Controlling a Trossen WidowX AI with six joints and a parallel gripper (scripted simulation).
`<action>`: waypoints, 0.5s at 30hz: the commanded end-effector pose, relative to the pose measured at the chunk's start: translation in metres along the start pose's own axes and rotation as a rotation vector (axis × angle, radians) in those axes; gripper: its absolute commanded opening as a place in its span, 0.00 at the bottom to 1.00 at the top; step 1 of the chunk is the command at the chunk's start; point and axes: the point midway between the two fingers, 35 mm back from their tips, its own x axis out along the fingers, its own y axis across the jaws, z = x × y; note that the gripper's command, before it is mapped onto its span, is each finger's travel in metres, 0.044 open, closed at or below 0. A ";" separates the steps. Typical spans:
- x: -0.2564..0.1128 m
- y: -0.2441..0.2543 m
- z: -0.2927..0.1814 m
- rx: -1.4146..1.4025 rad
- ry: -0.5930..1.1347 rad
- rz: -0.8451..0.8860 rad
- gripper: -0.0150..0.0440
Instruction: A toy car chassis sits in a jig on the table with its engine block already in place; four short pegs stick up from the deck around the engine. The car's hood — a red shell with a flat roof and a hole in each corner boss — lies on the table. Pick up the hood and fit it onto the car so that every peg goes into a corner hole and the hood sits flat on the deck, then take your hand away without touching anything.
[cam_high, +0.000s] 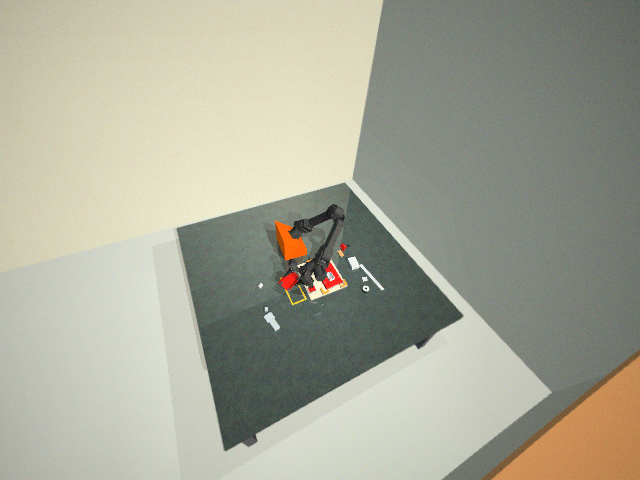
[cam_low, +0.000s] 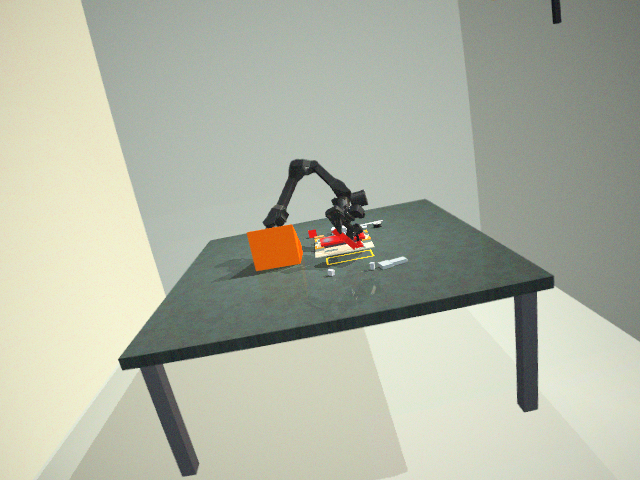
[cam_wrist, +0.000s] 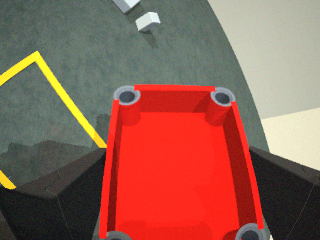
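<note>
My gripper (cam_high: 298, 279) (cam_low: 348, 235) (cam_wrist: 179, 156) is shut on the red hood (cam_high: 289, 280) (cam_wrist: 175, 170), with one finger against each long side. In the wrist view, the hood's hollow side and its grey-ringed corner holes face the camera. The hood is held off the table and looks tilted, beside the jig near the yellow outline. The cream jig (cam_high: 316, 295) (cam_low: 330, 252) carries the red chassis (cam_high: 337, 281), with the pale engine block (cam_high: 330, 275) on it. The arm hides part of the chassis. The pegs are too small to make out.
A large orange block (cam_high: 289, 242) (cam_low: 273, 248) stands close to the jig and arm. A yellow outline (cam_high: 299, 301) (cam_wrist: 68, 95) lies beside the jig. A pale stepped piece (cam_high: 271, 321) (cam_low: 392, 262), small white cubes, a white bar (cam_high: 372, 277) and a round piece (cam_high: 365, 288) lie around.
</note>
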 end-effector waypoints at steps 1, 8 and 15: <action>0.000 0.000 -0.001 -0.072 0.003 0.000 0.25; 0.000 0.000 -0.001 -0.190 0.003 0.001 0.25; 0.001 0.001 -0.001 -0.369 0.003 0.001 0.25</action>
